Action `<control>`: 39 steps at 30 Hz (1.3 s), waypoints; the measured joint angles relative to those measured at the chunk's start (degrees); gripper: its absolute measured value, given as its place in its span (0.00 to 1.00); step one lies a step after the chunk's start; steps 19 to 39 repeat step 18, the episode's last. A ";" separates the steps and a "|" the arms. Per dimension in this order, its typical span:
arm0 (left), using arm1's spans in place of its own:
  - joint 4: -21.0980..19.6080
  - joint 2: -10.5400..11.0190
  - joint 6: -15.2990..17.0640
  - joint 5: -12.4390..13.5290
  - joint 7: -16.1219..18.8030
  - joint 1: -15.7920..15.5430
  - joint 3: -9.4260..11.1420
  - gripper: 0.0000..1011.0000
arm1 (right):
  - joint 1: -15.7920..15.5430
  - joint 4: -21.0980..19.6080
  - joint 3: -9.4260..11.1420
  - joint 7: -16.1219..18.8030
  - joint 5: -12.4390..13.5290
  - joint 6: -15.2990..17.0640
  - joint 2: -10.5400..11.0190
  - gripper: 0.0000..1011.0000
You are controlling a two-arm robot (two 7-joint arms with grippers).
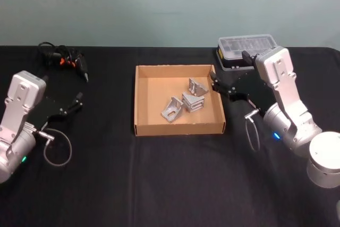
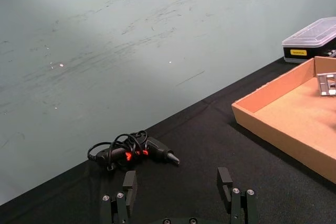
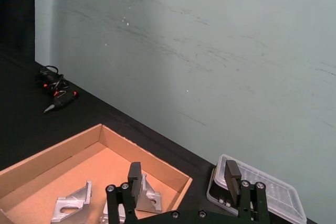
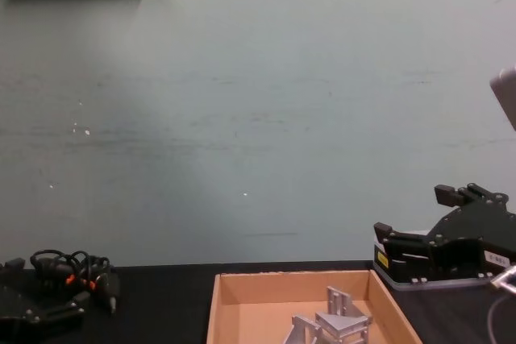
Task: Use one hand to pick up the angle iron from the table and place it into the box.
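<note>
The tan cardboard box (image 1: 178, 129) sits mid-table on the black table (image 1: 159, 184). Three silver angle irons lie inside it: one at the back right (image 1: 197, 86), one in the middle (image 1: 193, 102) and one at the front (image 1: 172, 110). My right gripper (image 1: 215, 86) hovers at the box's right wall, open and holding nothing; in the right wrist view its gripper (image 3: 184, 177) stands above the angle irons (image 3: 71, 205). My left gripper (image 1: 78, 101) rests open over the table to the box's left, its fingers (image 2: 129, 182) spread wide apart.
A clear-lidded plastic organiser case (image 1: 247, 46) stands behind my right gripper at the back right. A bundle of black cables with orange marks (image 1: 64, 59) lies at the back left. Bare black tabletop stretches in front of the box.
</note>
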 joint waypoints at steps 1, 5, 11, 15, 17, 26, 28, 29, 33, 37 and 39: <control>0.00 0.00 0.00 0.00 0.00 0.00 0.00 0.99 | 0.03 0.01 -0.03 0.00 0.01 0.02 -0.01 0.99; 0.00 0.00 0.00 0.00 0.00 0.00 0.00 0.99 | 0.09 0.03 -0.08 0.01 0.02 0.11 -0.03 0.99; 0.00 0.00 0.00 0.00 0.00 0.00 0.00 0.99 | 0.14 0.08 -0.12 0.02 0.04 0.22 -0.06 0.99; 0.00 0.00 0.00 0.00 0.00 0.00 0.00 0.99 | 0.16 0.10 -0.16 0.03 0.06 0.26 -0.06 0.99; 0.00 0.00 0.00 0.00 0.00 0.00 0.00 0.99 | 0.16 0.10 -0.16 0.04 0.06 0.28 -0.06 0.99; 0.00 0.00 0.00 0.00 0.00 0.00 0.00 0.99 | 0.17 0.10 -0.18 0.04 0.07 0.29 -0.06 0.99; 0.00 0.00 0.00 0.00 0.00 0.00 0.00 0.99 | 0.17 0.10 -0.18 0.04 0.07 0.29 -0.06 0.99; 0.00 0.00 0.00 0.00 0.00 0.00 0.00 0.99 | 0.17 0.10 -0.18 0.04 0.07 0.29 -0.06 0.99; 0.00 0.00 0.00 0.00 0.00 0.00 0.00 0.99 | 0.17 0.10 -0.18 0.04 0.07 0.29 -0.06 0.99; 0.00 0.00 0.00 0.00 0.00 0.00 0.00 0.99 | 0.17 0.10 -0.18 0.04 0.07 0.29 -0.06 0.99; 0.00 0.00 0.00 0.00 0.00 0.00 0.00 0.99 | 0.17 0.10 -0.18 0.04 0.07 0.29 -0.06 0.99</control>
